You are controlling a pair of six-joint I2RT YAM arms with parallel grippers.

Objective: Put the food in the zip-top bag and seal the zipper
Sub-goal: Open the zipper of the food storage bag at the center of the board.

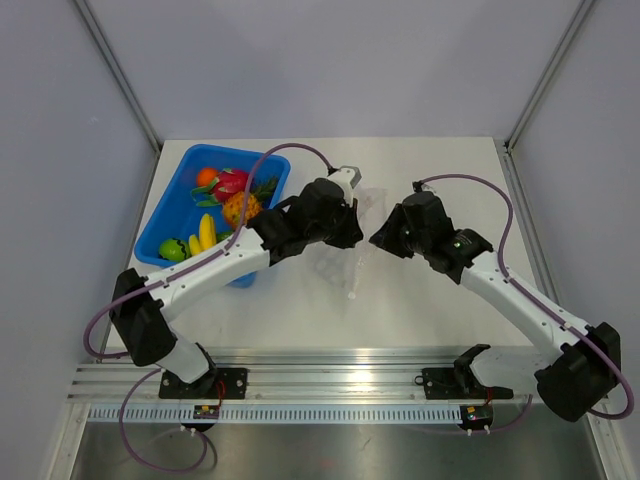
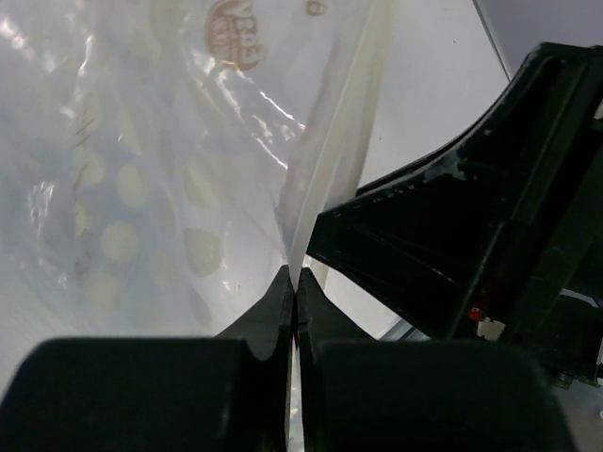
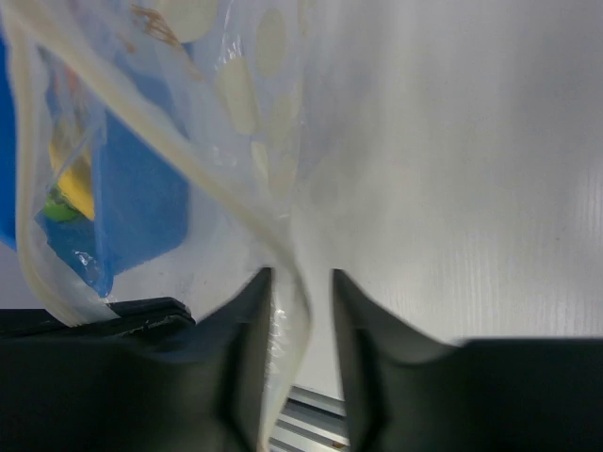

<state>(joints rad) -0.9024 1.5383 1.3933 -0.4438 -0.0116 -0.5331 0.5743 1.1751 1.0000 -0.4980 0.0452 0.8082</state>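
The clear zip-top bag [image 1: 352, 268] hangs between my two grippers over the table's middle. My left gripper [image 1: 345, 228] is shut on the bag's mouth edge; in the left wrist view the jaws [image 2: 294, 278] pinch the pale zipper strip [image 2: 330, 160], with the spotted bag [image 2: 141, 188] to the left. My right gripper [image 1: 386, 238] is open; in the right wrist view [image 3: 300, 275] the zipper strip [image 3: 141, 132] runs down between its spread fingers. The food [image 1: 225, 200], yellow, pink-red, orange and green toy pieces, lies in the blue bin.
The blue bin [image 1: 235, 150] stands at the back left, close to my left forearm; it shows through the bag in the right wrist view [image 3: 141, 198]. The black body of the right gripper [image 2: 471, 235] fills the right of the left wrist view. A metal rail [image 1: 330, 385] runs along the near edge.
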